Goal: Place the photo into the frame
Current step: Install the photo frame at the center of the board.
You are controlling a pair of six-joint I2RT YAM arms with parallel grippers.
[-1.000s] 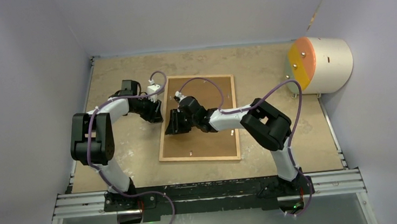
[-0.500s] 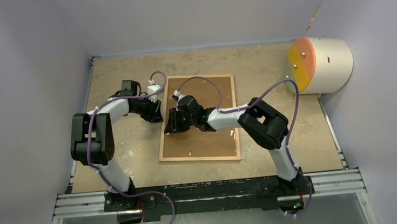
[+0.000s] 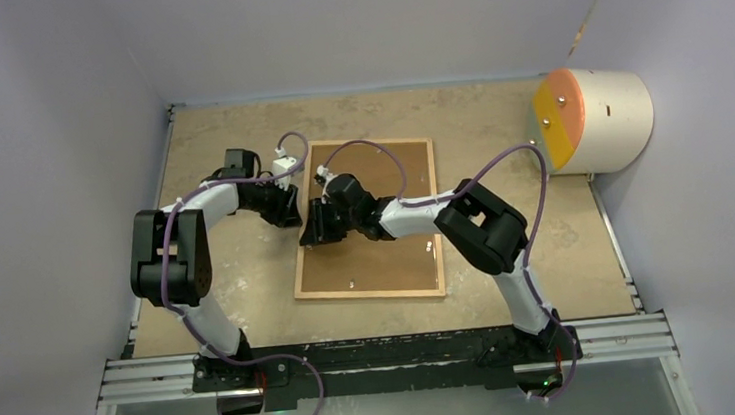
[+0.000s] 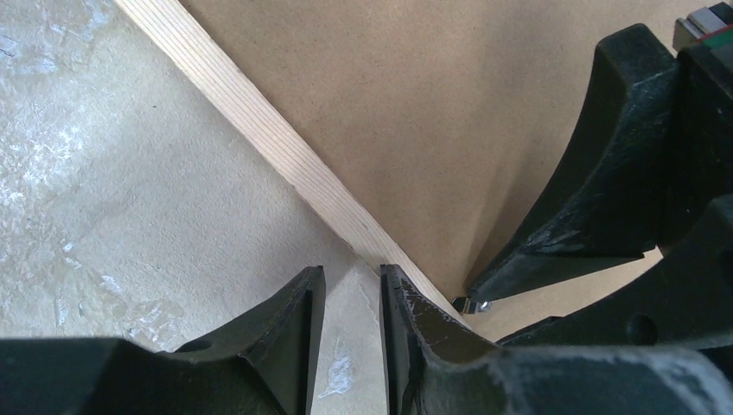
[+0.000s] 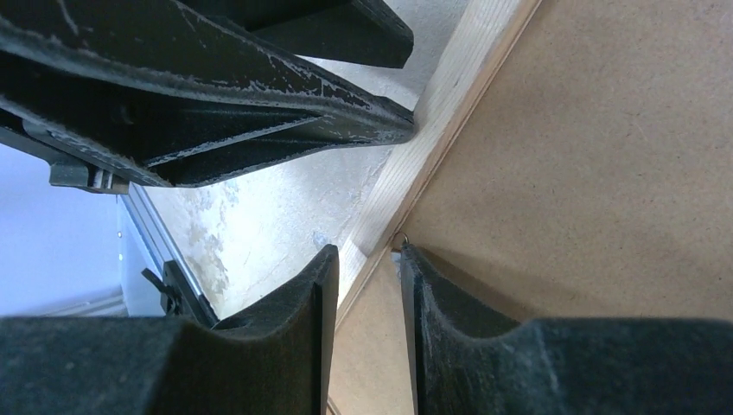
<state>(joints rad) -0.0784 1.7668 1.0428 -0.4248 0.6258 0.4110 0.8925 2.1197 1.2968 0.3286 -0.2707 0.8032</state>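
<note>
Overhead, both arms bend inward to meet at the left edge of the frame (image 3: 371,293); the left arm reaches from the left side, and the right arm stretches across the frame from the right; the left gripper (image 3: 290,214) sits just outside the wooden strip, jaws a narrow slot apart with only bare tabletop between them, holding nothing; the right gripper (image 3: 315,230) hovers over the strip's inner edge, jaws also narrowly apart, a small metal tab (image 5: 402,239) beside one finger; whether it grips the tab I cannot tell. The frame lies flat, back upward, mid-table (image 3: 240,289), filled by a brown backing board (image 3: 388,256); the photo is not visible. The table is scuffed beige, walled in pale lilac; a white drum (image 3: 609,118) with an orange face lies at the far right.
</note>
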